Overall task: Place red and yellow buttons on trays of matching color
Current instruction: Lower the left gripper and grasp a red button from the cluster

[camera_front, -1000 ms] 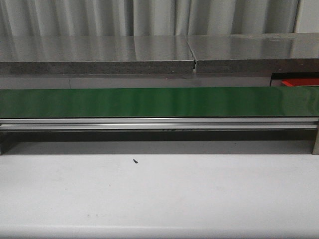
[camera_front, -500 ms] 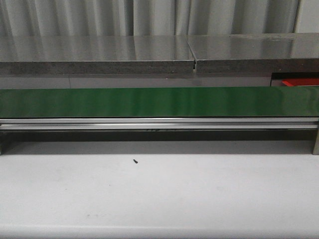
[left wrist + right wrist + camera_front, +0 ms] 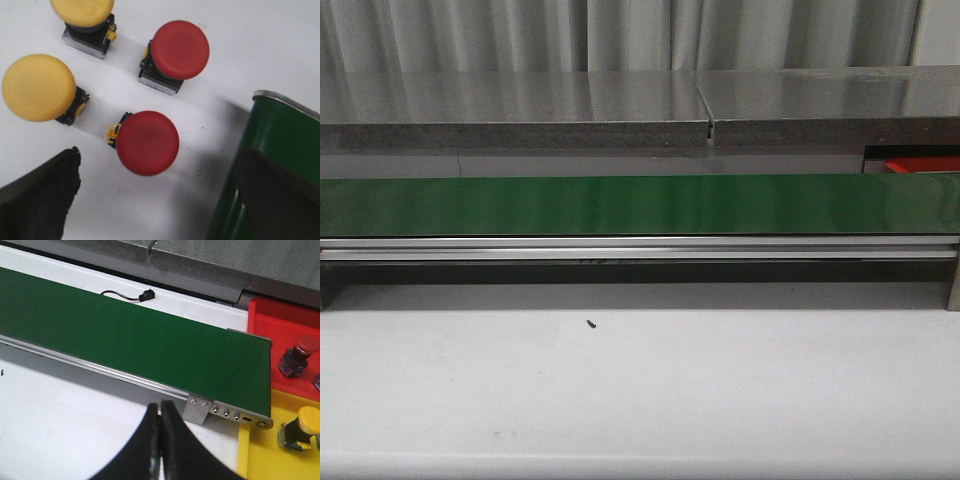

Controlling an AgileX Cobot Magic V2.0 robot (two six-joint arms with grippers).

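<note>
Left wrist view: left gripper hangs over white matte table, its dark fingers spread wide apart, nothing between them. Below it four mushroom-head buttons stand upright on the table, domed smooth plastic caps facing the camera, long axes vertical: one yellow button and a second yellow button partly cut off at the frame edge, then a red button close between the fingers, and another red button beyond it with a shiny metal square base. All four apart from each other, small yellow clips at the bases. Beside them the rounded end of the green conveyor belt, glossy with a metal rim. Front view: long green belt strip runs left-right across the table, aluminium rail under it, grey steel counter behind; no arms visible here. Right wrist view: right gripper has black curved fingers pressed together, holding nothing, above the table near the belt end. Past the belt, a red tray holds an upright red-capped button; yellow tray just beside it holds a yellow-capped button, standing upright.
</note>
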